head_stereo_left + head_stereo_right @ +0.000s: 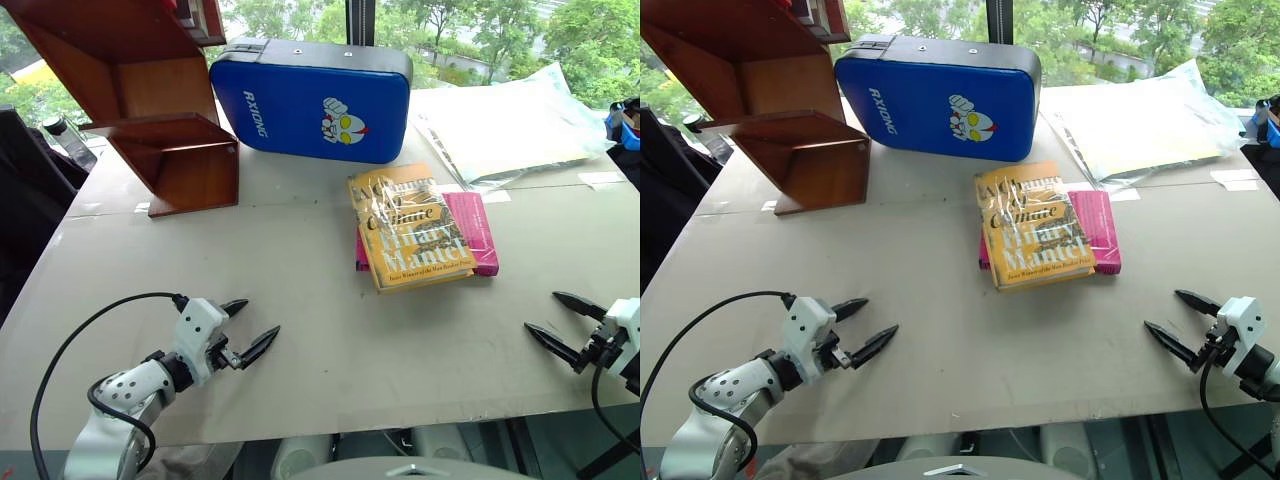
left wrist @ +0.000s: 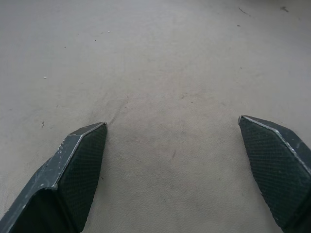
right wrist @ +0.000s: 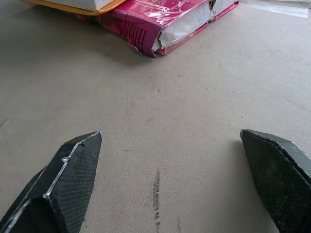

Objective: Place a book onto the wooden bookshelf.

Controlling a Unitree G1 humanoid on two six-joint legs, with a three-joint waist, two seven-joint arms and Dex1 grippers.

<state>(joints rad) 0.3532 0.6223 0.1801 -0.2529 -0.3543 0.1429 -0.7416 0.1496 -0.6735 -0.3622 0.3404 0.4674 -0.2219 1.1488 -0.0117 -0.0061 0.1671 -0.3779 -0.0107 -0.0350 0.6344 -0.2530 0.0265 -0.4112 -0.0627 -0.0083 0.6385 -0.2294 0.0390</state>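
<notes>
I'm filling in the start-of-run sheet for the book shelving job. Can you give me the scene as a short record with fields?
book: yellow-orange book lying flat on the pink book, mid-table
bookshelf: wooden bookshelf at the table's far left, apart from the books
behind books: blue padded case
left gripper: open, empty, over bare table
right gripper: open, empty, short of the books
progress: book not yet picked up

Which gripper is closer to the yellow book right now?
The right one, though not by much. The right gripper sits open on the table beside the book, off its pink-book side; the left gripper, also open, sits farther off on the opposite side.
</notes>
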